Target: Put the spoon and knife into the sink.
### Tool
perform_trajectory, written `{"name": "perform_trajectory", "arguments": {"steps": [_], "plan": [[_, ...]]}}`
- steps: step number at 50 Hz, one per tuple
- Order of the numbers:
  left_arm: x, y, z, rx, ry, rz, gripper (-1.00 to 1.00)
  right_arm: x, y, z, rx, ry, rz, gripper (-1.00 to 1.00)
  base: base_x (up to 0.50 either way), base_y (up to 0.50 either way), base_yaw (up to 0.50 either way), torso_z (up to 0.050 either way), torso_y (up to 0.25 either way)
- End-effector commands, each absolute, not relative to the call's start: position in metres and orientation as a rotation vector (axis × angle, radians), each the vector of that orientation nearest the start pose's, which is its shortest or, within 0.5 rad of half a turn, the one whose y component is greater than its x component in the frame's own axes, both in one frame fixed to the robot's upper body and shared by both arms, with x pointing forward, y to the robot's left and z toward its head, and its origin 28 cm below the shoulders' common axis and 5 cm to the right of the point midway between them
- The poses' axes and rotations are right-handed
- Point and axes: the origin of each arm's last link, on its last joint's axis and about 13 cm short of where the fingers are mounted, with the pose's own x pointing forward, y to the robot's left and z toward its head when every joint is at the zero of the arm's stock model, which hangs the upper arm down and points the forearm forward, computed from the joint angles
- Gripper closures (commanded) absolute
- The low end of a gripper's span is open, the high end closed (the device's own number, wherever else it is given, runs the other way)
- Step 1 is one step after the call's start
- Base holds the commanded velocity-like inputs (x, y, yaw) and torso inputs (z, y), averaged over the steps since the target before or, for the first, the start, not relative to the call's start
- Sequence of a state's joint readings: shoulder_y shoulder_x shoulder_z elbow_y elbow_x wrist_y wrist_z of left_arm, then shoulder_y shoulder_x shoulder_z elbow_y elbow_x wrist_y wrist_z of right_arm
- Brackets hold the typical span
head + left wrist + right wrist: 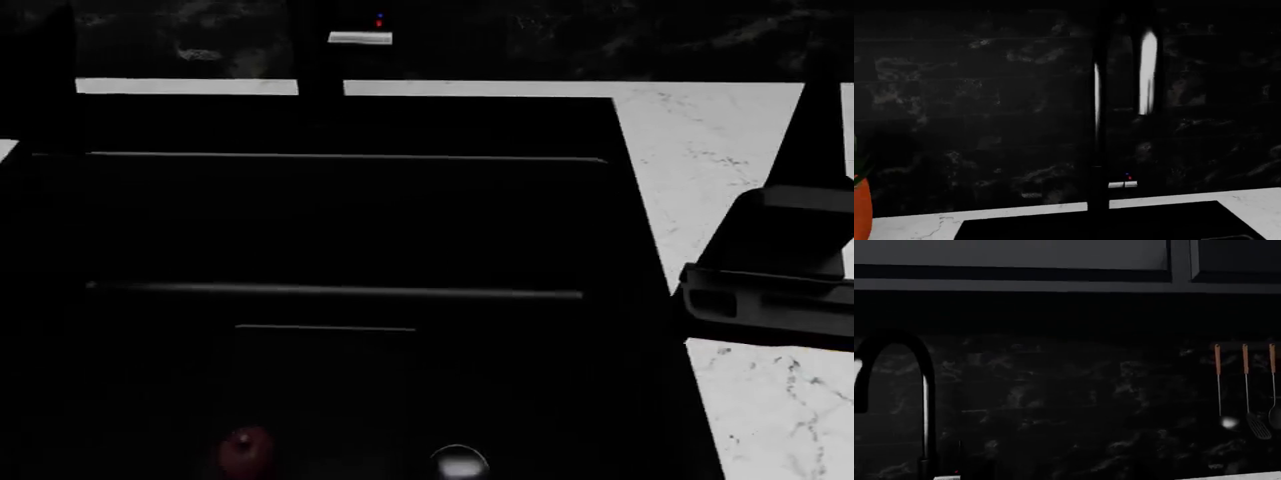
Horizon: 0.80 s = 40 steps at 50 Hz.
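- Step: a judgement only, since neither spoon nor knife is clearly in view; you seem to be between pick-ups or near the finish.
- Sink (334, 225) fills the head view; its faucet (1099, 125) stands at 12 o'clock.
- A red blob (244, 447) and a pale glint (459, 463) sit low in the basin at 6 o'clock; too dark to identify.
- Right arm (774, 270) hangs over the marble surface (694, 150) at 3 o'clock; claw state: cannot tell. Left claw partly seen at the upper left edge.
- Next: you need to pan until you find the cutlery.
- Counts: one sink, one faucet, three hanging utensils (1246, 390), zero confirmed spoons or knives.
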<state>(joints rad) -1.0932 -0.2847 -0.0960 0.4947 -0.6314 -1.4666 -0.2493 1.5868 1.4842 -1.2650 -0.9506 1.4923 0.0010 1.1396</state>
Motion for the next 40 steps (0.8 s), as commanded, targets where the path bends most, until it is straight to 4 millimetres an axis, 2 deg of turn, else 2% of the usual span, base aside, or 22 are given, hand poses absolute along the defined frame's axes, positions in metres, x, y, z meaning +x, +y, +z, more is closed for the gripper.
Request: {"name": "perform_trajectory", "arguments": {"steps": [1, 11, 23, 40], "plan": [[0.2714, 0.2442, 0.3092, -0.001, -0.12, -0.088, -1.0, 0.1413, -0.1495, 0.3034, 0.012, -0.421, -0.064, -1.0, -0.17, 0.5, 0.0, 0.0, 0.0], [0.2709, 0.2434, 0.3062, -0.006, -0.113, -0.093, -1.0, 0.1463, -0.1486, 0.3016, 0.014, -0.432, -0.033, -1.0, -0.08, 0.5, 0.0, 0.0, 0.0], [0.2715, 0.2434, 0.3052, -0.01, -0.112, -0.096, -1.0, 0.1459, -0.1485, 0.3028, 0.035, -0.45, -0.008, -1.0, 0.1, 0.5, 0.0, 0.0, 0.0], [0.2714, 0.2403, 0.3069, -0.008, -0.113, -0.106, -1.0, 0.1432, -0.15, 0.3, 0.064, -0.451, 0.001, -1.0, 0.01, 0.01, 0.0, 0.0, 0.0]]}}
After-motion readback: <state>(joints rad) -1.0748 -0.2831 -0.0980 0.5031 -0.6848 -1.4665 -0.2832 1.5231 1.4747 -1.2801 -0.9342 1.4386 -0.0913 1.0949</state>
